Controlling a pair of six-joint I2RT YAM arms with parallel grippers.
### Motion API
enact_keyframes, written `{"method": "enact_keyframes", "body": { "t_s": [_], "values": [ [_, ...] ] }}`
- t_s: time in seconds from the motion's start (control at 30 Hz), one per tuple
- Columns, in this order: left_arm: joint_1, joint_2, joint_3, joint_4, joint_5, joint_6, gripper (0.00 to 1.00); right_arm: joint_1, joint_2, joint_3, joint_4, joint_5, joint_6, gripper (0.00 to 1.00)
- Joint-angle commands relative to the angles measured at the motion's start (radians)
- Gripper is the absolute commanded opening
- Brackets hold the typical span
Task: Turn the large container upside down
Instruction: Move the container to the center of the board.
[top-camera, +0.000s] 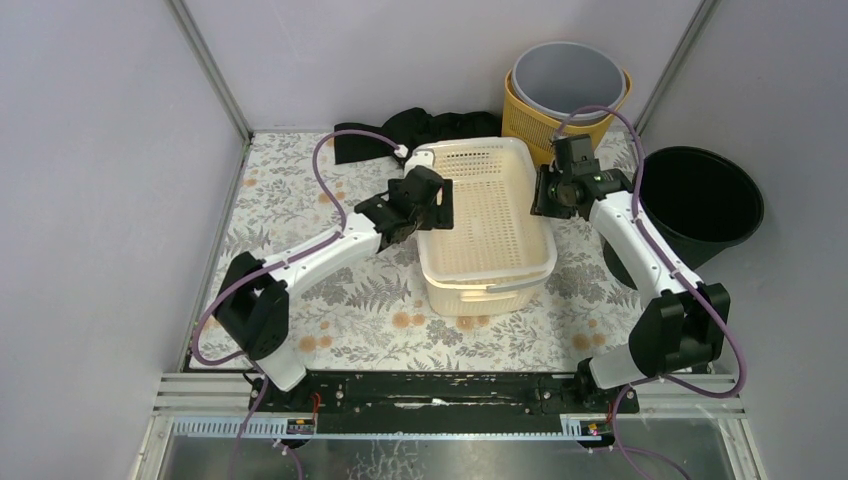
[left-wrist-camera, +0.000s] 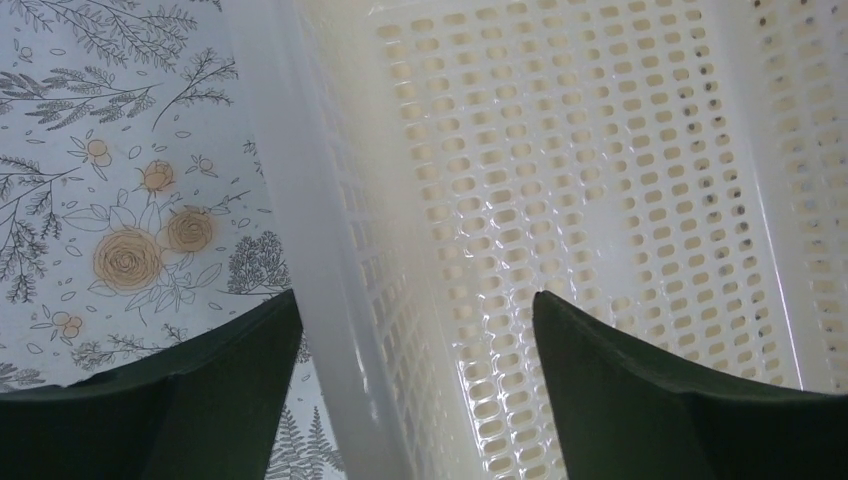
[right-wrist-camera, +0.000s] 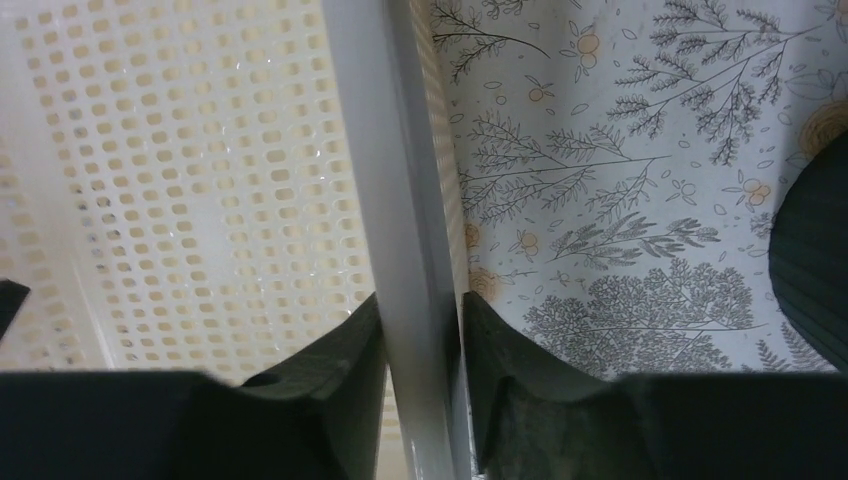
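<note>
Presently on view, item by item.

Large container (top-camera: 490, 215): cream plastic basket, perforated walls and floor, standing upright with its opening facing up, at the middle of the tabletop (top-camera: 350, 310), long sides running from the near edge toward the far edge.

Left gripper (top-camera: 425, 205): set over the container's left rim, fingers (left-wrist-camera: 235, 380) spread wide, one outside the wall and one inside. The wall stands between them with gaps on both sides; nothing is held.

Right gripper (top-camera: 548, 190): on the container's right rim, toward the far end. Fingers (right-wrist-camera: 330, 370) are opening around both faces of the rim strip, letting go of it.

Yellow basket (top-camera: 525, 125): latticed, at the far right corner, just behind the container.

Grey bucket (top-camera: 568, 80): nested inside the yellow basket, opening up.

Black pot (top-camera: 700, 195): round, at the right edge, tilted, beside the right arm.

Black cloth (top-camera: 420, 125): crumpled along the far edge, just behind the container's far left corner.

Tabletop covering: pale sheet printed with grey ferns and orange flowers.
</note>
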Motion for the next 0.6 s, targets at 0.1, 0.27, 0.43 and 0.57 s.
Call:
{"method": "enact_keyframes", "body": {
  "t_s": [0.1,0.27,0.43,0.57],
  "values": [
    [0.032,-0.080,0.026,-0.091,-0.013,0.014,1.00,-0.042,0.011,0.038,-0.001,-0.072,0.019,0.65],
    [0.068,-0.193,-0.019,-0.113,-0.004,0.009,1.00,-0.043,-0.002,0.048,-0.045,-0.077,0.040,0.86],
    [0.070,-0.292,-0.072,-0.113,0.030,-0.010,1.00,-0.043,-0.073,0.087,-0.071,-0.045,0.053,0.99],
    [0.070,-0.361,-0.122,-0.095,0.058,-0.025,1.00,-0.043,-0.129,0.113,-0.092,-0.037,0.060,0.99]
  ]
}}
